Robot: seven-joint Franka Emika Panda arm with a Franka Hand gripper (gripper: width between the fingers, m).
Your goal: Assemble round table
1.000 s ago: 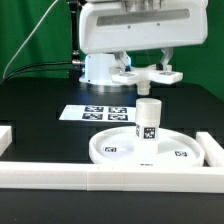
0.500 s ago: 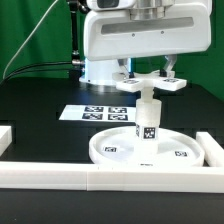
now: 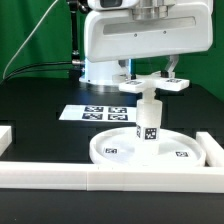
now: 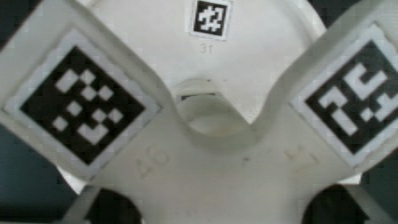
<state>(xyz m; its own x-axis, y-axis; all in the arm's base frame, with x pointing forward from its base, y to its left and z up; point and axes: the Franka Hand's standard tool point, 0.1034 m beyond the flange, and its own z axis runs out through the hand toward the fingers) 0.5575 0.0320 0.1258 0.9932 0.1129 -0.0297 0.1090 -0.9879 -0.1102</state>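
The round rimmed disc (image 3: 112,150) lies flat near the front bar. The short cylinder leg (image 3: 149,122) stands upright on its middle. My gripper (image 3: 150,78) is shut on the flat cross-shaped piece (image 3: 153,86) and holds it level, right over the leg's top; I cannot tell whether they touch. In the wrist view the cross-shaped piece (image 4: 80,90) fills the picture with its tags, and my gripper (image 4: 222,205) grips it, with dark fingertips (image 4: 111,205) at either side.
The marker board (image 3: 97,113) lies flat behind the disc. Long white border bars run along the front (image 3: 100,180), the exterior view's left (image 3: 5,135) and right (image 3: 213,150). The arm's white base (image 3: 98,70) stands at the back.
My gripper has come down with the cross-shaped piece, from a little above the leg to just over its top. In the last half second it has hardly moved.
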